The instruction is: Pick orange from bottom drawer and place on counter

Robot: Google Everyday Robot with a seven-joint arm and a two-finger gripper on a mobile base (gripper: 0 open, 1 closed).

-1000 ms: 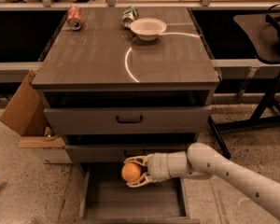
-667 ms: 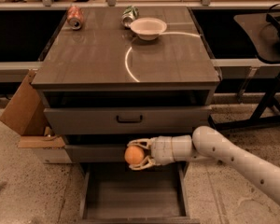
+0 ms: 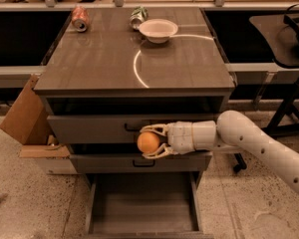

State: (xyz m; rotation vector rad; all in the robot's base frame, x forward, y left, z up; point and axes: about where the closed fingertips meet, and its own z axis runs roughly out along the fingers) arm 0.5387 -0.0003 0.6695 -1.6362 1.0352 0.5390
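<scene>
My gripper (image 3: 150,142) is shut on the orange (image 3: 148,142), a small round fruit. It holds it in the air in front of the upper drawer fronts, above the bottom drawer (image 3: 142,203). The bottom drawer is pulled out and its flat floor shows bare. The white arm reaches in from the right. The counter (image 3: 114,59) lies above the gripper, glossy wood-grain with a curved white reflection.
On the counter's far side stand a white bowl (image 3: 158,30), a red soda can (image 3: 80,19) lying down and a green can (image 3: 138,17). A cardboard box (image 3: 25,118) leans at the cabinet's left. A black stand (image 3: 289,78) is at the right.
My gripper has lifted the orange from just above the bottom drawer up to the level of the upper drawer fronts.
</scene>
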